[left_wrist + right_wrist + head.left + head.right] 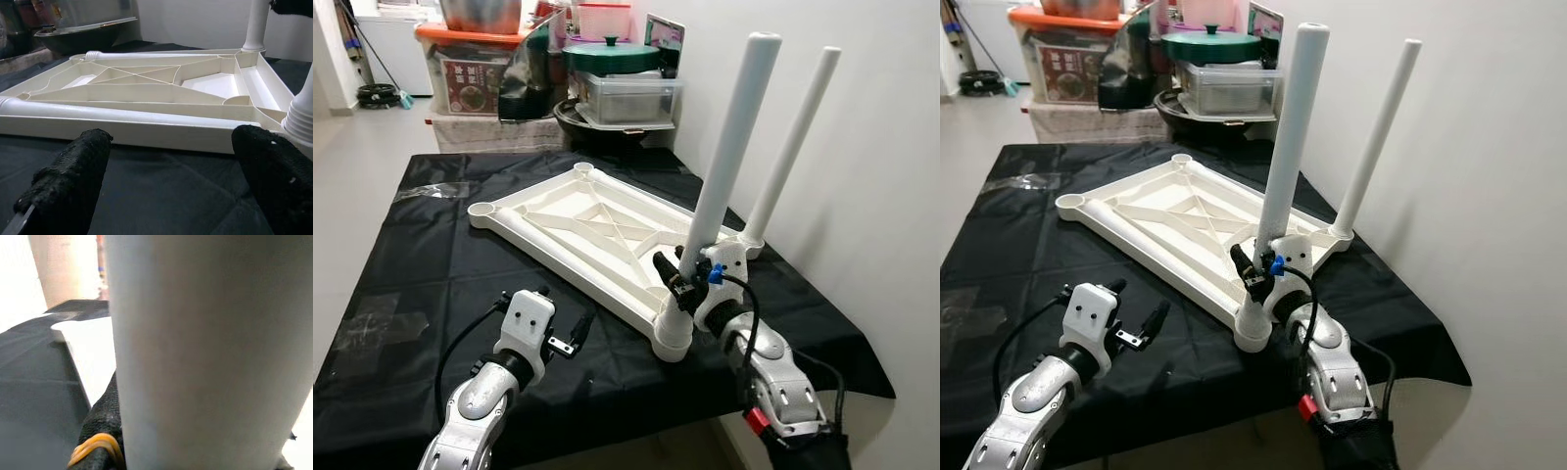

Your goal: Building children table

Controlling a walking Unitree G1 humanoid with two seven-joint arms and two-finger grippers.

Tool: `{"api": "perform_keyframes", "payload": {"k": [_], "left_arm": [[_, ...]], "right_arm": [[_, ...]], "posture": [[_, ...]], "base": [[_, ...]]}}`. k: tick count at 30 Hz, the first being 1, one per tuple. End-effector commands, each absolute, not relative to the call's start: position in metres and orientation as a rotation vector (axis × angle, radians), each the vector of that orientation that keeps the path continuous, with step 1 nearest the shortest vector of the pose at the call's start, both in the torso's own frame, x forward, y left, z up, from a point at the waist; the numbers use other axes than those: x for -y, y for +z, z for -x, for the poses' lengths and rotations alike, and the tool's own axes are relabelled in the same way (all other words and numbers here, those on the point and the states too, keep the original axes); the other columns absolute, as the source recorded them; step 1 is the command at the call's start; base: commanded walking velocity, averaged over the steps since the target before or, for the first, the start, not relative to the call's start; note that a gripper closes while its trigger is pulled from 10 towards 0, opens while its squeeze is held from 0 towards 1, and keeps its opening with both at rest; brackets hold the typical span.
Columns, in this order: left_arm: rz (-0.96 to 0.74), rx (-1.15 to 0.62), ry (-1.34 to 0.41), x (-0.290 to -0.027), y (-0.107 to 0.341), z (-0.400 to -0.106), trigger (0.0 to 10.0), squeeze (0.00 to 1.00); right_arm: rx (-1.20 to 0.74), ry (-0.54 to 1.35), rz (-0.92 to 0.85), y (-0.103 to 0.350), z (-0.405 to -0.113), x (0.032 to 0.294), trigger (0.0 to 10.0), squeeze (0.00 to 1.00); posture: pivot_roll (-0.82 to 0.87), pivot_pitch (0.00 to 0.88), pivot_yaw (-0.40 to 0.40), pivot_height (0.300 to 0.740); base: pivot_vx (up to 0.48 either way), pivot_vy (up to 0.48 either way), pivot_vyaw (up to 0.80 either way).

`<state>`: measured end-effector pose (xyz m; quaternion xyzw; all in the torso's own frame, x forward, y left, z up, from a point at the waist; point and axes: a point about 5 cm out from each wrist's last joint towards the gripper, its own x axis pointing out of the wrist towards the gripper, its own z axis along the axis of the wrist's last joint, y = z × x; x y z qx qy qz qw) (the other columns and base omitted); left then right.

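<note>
A white plastic table top (592,230) lies upside down on the black-covered table (411,255). Two white legs stand in its corner sockets: a near leg (729,147) and a far leg (793,142). My right gripper (677,279) is shut on the near leg low down, just above its socket (674,333); the leg (205,352) looms close in the right wrist view, with a black finger (100,431) against it. My left gripper (570,331) hovers open over the cloth, short of the top's near edge (146,129), with nothing between its fingers (73,176). The two sockets on the left side (481,210) are open.
Behind the table stand storage boxes (470,69), a green-lidded pot (610,54), a clear container (631,98) and a dark wok (597,127). A white wall (862,147) runs close along the right side. Bare floor (352,157) lies to the left.
</note>
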<state>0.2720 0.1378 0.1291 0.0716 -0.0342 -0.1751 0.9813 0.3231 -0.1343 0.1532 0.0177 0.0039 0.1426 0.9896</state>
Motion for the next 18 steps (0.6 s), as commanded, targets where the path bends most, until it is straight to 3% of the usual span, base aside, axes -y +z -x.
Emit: {"api": "perform_keyframes", "payload": {"k": [1,9,18], "left_arm": [[-0.164,0.068,-0.35,-0.1378,0.1282,-0.273,10.0,0.0],[-0.172,0.067,-0.33,-0.1405,0.1277,-0.2745,10.0,0.0],[-0.191,0.059,-0.302,-0.1434,0.1262,-0.2775,10.0,0.0]], "right_arm": [[-0.231,0.067,0.022,0.1094,-0.3172,0.164,10.0,0.0],[-0.263,-0.15,0.031,0.106,-0.3154,0.172,10.0,0.0],[-0.293,-0.248,0.0,0.0999,-0.3138,0.1646,10.0,0.0]], "posture": [[0.08,0.0,-0.096,0.74],[0.09,0.0,-0.1,0.74],[0.09,0.0,-0.101,0.74]], "base": [[0.0,0.0,0.0],[0.0,0.0,0.0],[0.0,0.0,0.0]]}}
